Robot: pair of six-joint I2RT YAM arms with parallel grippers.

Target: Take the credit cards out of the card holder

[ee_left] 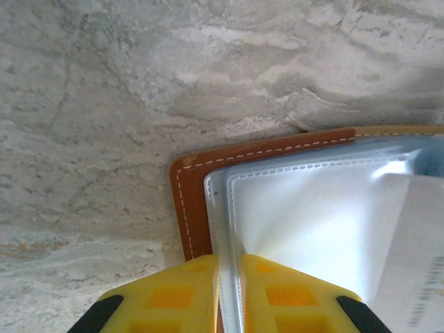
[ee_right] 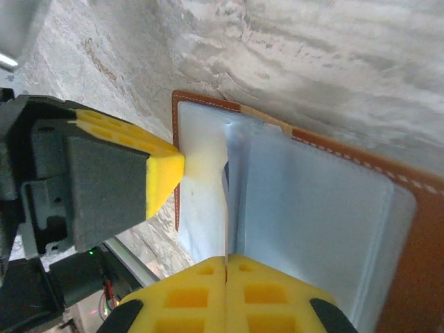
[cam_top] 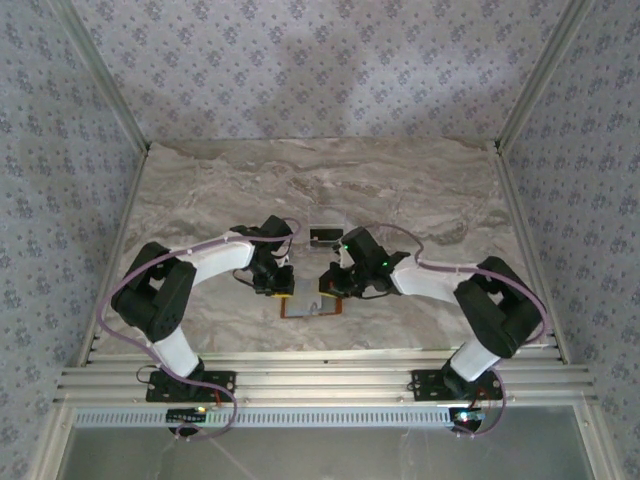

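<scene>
Nearest the lens in the left wrist view, at the bottom of the frame, the left gripper (ee_left: 229, 259) has its two yellow fingers (ee_left: 173, 295) pinched on the edge of a clear sleeve of the card holder (ee_left: 191, 201). At the right edge of that frame one whitish card (ee_left: 413, 257) lies on the holder. Its faint grey print is too blurred to read, and I cannot tell whether it sits inside a sleeve.

In the right wrist view the right gripper (ee_right: 226, 259), bottom centre, is clamped on a thin translucent leaf standing up from the open holder.

From above, the single card holder lies open and flat, lining up, near the middle of the front edge of the marble table (cam_top: 200, 200). Its long axis runs left to right, between the two grippers. One small clear rack (cam_top: 322, 237) stands just above it in the frame, apart.
</scene>
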